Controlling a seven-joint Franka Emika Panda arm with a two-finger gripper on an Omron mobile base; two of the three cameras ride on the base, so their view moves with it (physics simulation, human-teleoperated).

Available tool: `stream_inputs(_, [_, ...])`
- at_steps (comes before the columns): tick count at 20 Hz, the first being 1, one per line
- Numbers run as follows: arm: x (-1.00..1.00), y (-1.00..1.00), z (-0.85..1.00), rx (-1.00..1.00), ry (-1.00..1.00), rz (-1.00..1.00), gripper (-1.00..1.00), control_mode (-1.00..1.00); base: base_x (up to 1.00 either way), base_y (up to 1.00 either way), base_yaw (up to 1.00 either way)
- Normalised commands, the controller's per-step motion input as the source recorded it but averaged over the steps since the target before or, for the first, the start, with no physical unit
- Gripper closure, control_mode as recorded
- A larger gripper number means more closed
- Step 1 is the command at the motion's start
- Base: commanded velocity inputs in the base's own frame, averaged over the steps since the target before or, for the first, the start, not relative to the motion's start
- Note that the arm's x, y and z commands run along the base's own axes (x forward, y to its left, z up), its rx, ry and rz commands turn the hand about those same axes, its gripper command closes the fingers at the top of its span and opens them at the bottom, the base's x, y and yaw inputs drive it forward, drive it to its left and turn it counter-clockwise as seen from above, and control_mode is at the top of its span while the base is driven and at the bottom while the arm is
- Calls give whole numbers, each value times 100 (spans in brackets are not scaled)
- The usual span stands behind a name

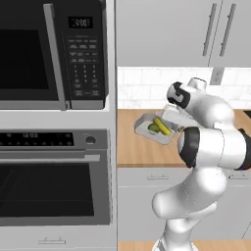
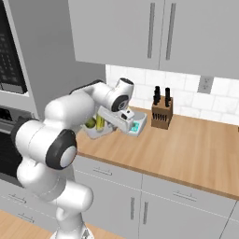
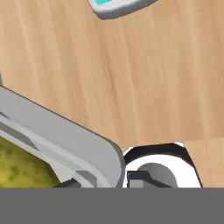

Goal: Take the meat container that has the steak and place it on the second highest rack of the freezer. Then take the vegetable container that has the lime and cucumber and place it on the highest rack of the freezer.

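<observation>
The tray [image 3: 61, 140] rim sits right at the fingers, which stand narrow, apparently pinching its wall. The lime [image 1: 153, 128] and cucumber [image 1: 162, 126] lie inside it, just beyond the gripper [image 1: 167, 128]. Gripped by one edge, the tray could tilt and spill them. A scale [image 2: 135, 127] and knife block [image 2: 161, 111] stand close by on the counter [image 2: 186, 144].

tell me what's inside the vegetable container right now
The vegetable container holds the yellowish-green cucumber and the green lime. The arm covers its right end, so that part is hidden.

The microwave [image 1: 51, 54] display and oven [image 1: 54, 179] clock show digits too blurred to read.
</observation>
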Motion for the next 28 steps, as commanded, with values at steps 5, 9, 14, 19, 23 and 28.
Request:
stream_inputs(5, [-100,0,72,0,-8,51,100,-100,0,0,0])
stream_inputs(9, [-100,-3,73,0,-13,50,100,-100,0,0,0])
stream_inputs(14, [-100,-13,70,-2,-20,47,100,-100,0,0,0])
stream_inputs(19, [-89,-6,58,0,-18,32,100,-100,0,0,0])
stream_inputs(23, [-24,0,15,0,-5,8,100,100,-8,0,-1])
stream_inputs(28, [0,0,0,0,0,0,100,100,-38,-5,-2])
